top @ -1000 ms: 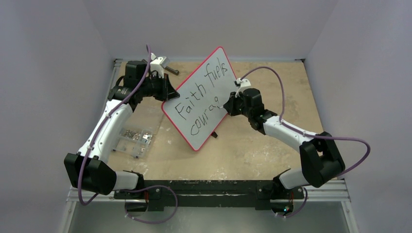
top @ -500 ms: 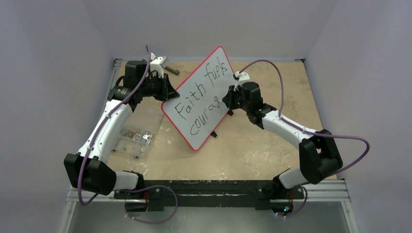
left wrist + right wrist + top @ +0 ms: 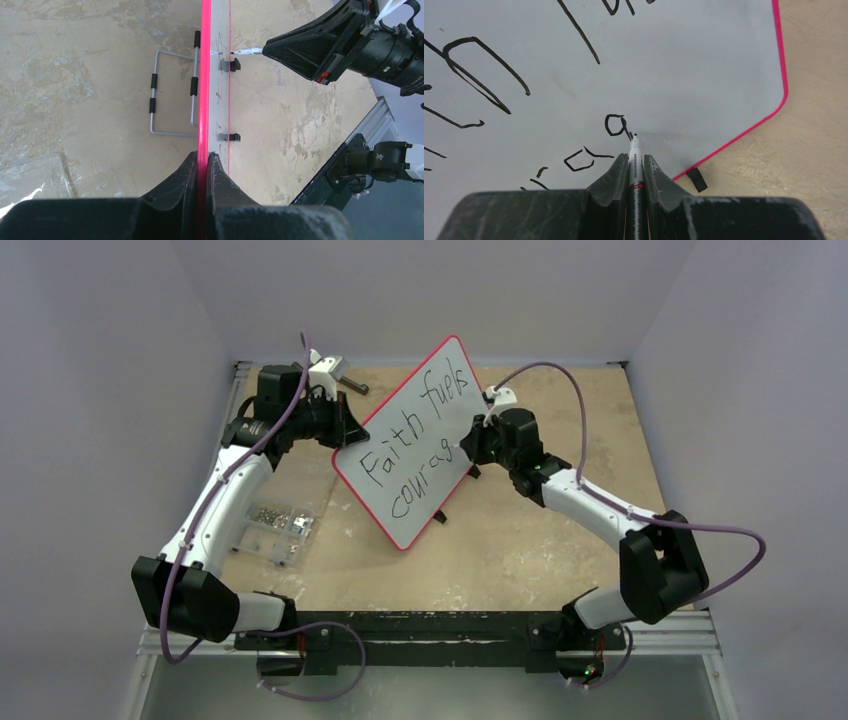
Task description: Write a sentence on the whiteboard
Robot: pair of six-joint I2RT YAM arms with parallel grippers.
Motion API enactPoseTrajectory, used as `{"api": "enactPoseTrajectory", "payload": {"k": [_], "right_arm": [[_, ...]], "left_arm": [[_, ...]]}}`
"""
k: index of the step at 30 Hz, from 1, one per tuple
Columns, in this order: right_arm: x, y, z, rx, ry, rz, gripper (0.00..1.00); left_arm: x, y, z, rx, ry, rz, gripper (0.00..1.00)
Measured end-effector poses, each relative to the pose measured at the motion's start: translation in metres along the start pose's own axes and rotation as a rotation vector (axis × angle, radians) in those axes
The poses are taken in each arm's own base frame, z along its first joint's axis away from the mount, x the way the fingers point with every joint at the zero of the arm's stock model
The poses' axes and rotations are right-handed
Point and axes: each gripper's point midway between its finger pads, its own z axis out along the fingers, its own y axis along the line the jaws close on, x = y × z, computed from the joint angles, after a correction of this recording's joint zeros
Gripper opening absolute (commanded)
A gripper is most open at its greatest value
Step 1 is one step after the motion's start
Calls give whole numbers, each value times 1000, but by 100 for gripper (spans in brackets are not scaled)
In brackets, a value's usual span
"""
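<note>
The whiteboard (image 3: 416, 524), white with a red rim, stands tilted on the table. My left gripper (image 3: 344, 430) is shut on its red rim (image 3: 204, 75) at the left corner, and that rim runs between the jaws (image 3: 202, 161). The sentence (image 3: 385, 461) is in black, reading "Faith fuels" over "courag". My right gripper (image 3: 470, 450) is shut on a black-tipped marker (image 3: 634, 150). The marker's tip hovers close to the board just right of the letter "g" (image 3: 615, 125). The marker tip (image 3: 245, 51) also shows in the left wrist view, just short of the board.
A clear plastic box (image 3: 276, 524) of small metal parts lies left of the board, by my left arm. A wire stand (image 3: 170, 92) sits behind the board. Black feet (image 3: 697, 179) stick out under its lower rim. A dark rod (image 3: 328, 368) lies at the back left.
My right gripper has shifted slightly towards the far side along the board, marker still at the "g". The left arm and the board have not moved.
</note>
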Motion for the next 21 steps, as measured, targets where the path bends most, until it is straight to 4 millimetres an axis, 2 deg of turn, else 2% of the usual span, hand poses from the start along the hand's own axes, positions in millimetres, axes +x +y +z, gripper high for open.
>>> {"api": "enactPoseTrajectory", "payload": {"k": [9, 15, 21], "right_arm": [[-27, -16, -19, 62, -93, -2, 0], [-15, -32, -7, 96, -53, 11, 0], [-11, -28, -2, 65, -36, 12, 0]], "left_arm": [[0, 0, 0, 0, -1, 1, 0], [0, 0, 0, 0, 0, 1, 0], [0, 0, 0, 0, 0, 1, 0]]}}
